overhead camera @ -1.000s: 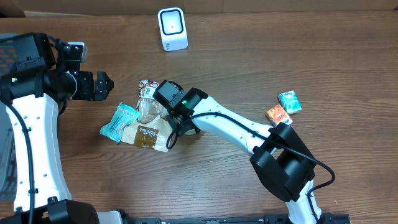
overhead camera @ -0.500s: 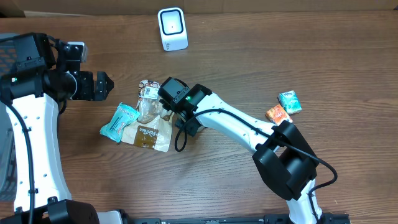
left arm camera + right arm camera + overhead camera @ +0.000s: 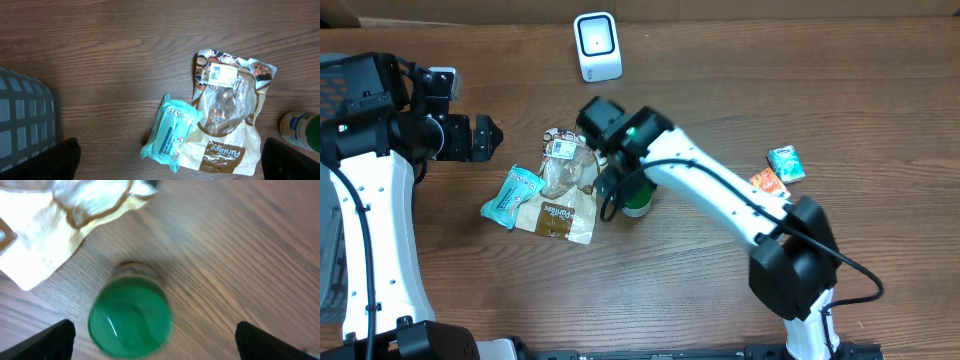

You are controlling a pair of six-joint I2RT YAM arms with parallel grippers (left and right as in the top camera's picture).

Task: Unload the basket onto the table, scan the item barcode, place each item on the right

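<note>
A white scanner (image 3: 598, 46) stands at the back of the table. A green-lidded jar (image 3: 639, 201) (image 3: 131, 317) stands upright on the wood beside a clear-and-brown snack bag (image 3: 561, 190) (image 3: 227, 117) that bears a white label (image 3: 222, 73). A teal tissue pack (image 3: 510, 197) (image 3: 172, 131) lies against the bag's left side. My right gripper (image 3: 160, 342) hovers open above the jar, its fingers wide of the lid on both sides and touching nothing. My left gripper (image 3: 488, 137) (image 3: 175, 160) is open and empty, left of the bag and above the table.
A small teal box (image 3: 786, 163) and an orange box (image 3: 767, 183) lie at the right. A grey basket (image 3: 25, 120) sits at the far left edge. The right arm crosses above the table from lower right toward the bag.
My right gripper has opened and risen off the green-lidded jar, which now stands free on the table. The left arm has not moved.
</note>
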